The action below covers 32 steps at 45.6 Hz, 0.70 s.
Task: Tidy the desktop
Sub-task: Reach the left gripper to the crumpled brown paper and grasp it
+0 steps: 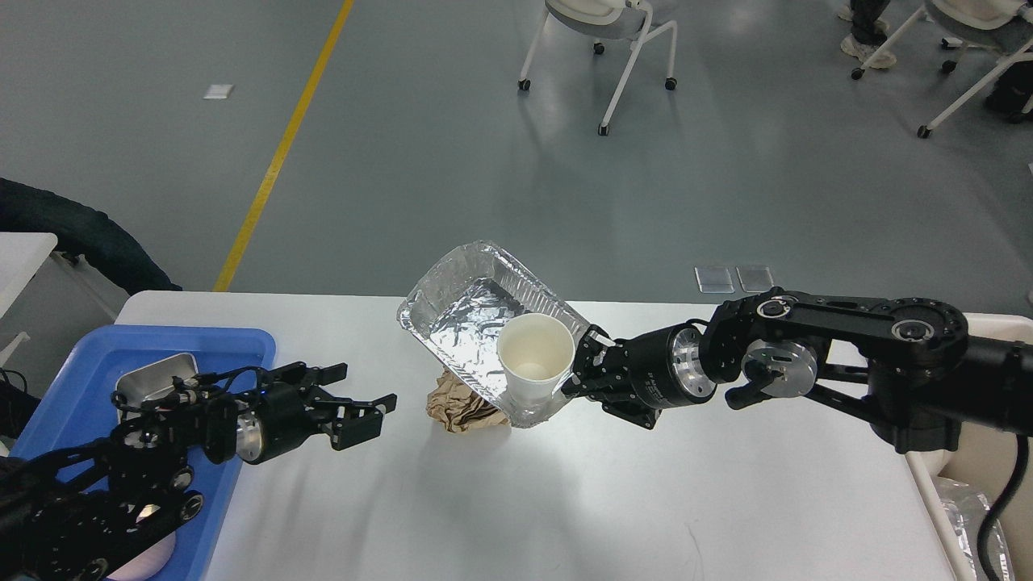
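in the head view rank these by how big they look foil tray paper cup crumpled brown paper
1. foil tray, clearly largest, though it is tilted.
2. paper cup.
3. crumpled brown paper; partly hidden under the tray, so its rank against the cup is unsure.

One foil tray [476, 311], one cup [534, 355], one napkin [460, 407]

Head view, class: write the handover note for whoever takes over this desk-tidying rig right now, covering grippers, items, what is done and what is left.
Left gripper: open, empty, just right of the blue tray.
Right gripper: shut on the foil tray's rim, holding it tilted, with a paper cup inside.
A crumpled brown paper lies on the desktop, partly under the foil tray.
Done: a metal container already sits in the blue tray.
Left: dispose of the foil tray and cup, then the brown paper.
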Tool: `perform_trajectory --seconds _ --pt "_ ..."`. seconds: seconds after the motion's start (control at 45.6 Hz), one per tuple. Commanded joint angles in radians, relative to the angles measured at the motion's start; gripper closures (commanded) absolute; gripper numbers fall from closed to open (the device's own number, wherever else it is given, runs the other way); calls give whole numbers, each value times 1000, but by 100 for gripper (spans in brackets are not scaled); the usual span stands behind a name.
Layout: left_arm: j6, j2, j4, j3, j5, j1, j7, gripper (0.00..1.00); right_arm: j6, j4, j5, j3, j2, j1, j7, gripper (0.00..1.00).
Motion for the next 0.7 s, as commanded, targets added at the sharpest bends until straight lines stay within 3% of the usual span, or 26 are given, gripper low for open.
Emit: perform_trajectory --seconds 0.0,0.482,0.68 --pt "3 -78 68 19 6 -31 3 3 0 1 0 0 -1 0 0 100" --pt "15 -256 283 161 8 -114 3 4 0 9 0 16 -19 0 0 100" --pt "70 -305 352 187 6 -123 2 14 0 9 -2 17 -21 0 2 100"
